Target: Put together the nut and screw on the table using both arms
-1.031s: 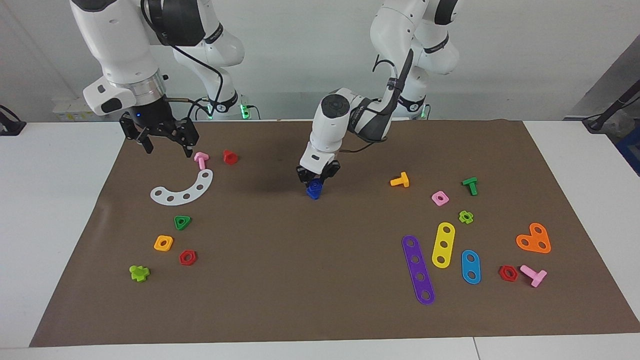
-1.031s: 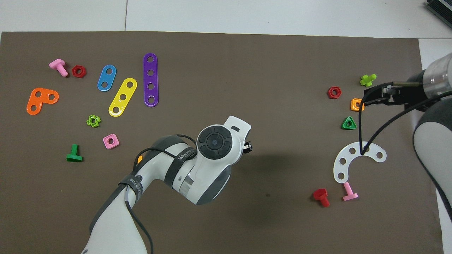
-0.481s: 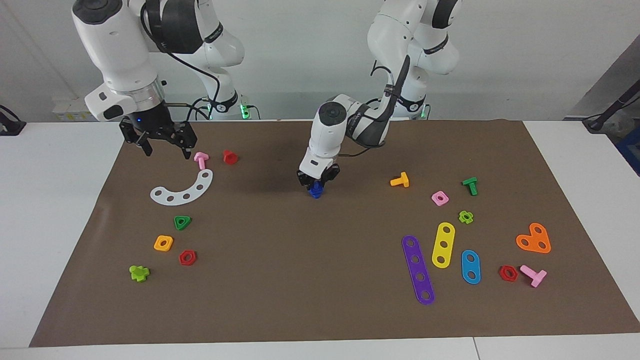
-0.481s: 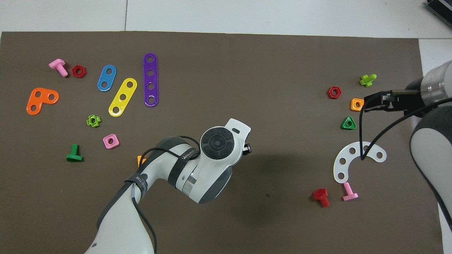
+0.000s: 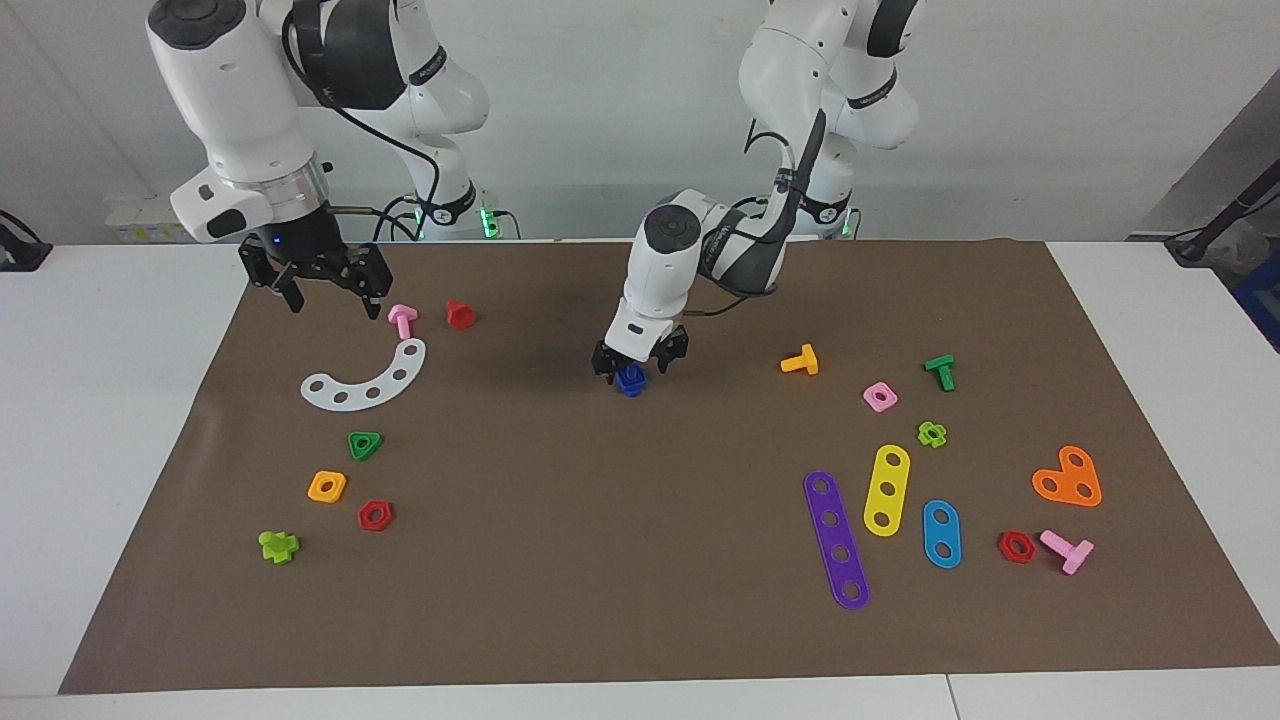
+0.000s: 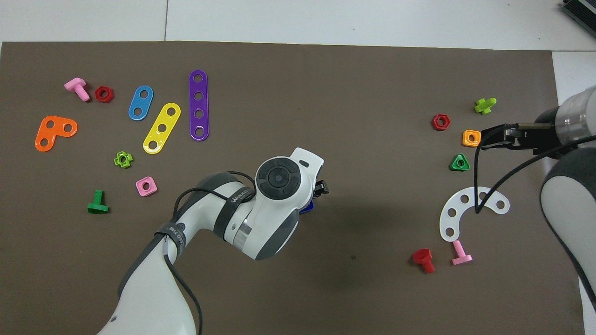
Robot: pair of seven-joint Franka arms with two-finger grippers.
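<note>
The dark blue nut and screw show as one small blue lump (image 5: 630, 380) resting on the brown mat of the table (image 5: 560, 560) near its middle; I cannot tell the two apart. My left gripper (image 5: 640, 364) stands right over the lump, fingers spread open to either side and not squeezing it. In the overhead view the left arm's wrist hides the lump except for a blue sliver (image 6: 307, 208). My right gripper (image 5: 322, 292) hangs open and empty over the mat at the right arm's end, beside a pink screw (image 5: 402, 318).
A white arc plate (image 5: 368, 377), red screw (image 5: 460, 313), green triangle nut (image 5: 365, 444) and orange-yellow nut (image 5: 327, 486) lie at the right arm's end. An orange screw (image 5: 800, 360), pink nut (image 5: 880, 396) and purple strip (image 5: 836, 538) lie at the left arm's end.
The left gripper brought the blue piece down onto the mat and opened its fingers. The right gripper drew back slightly toward the robots, still open.
</note>
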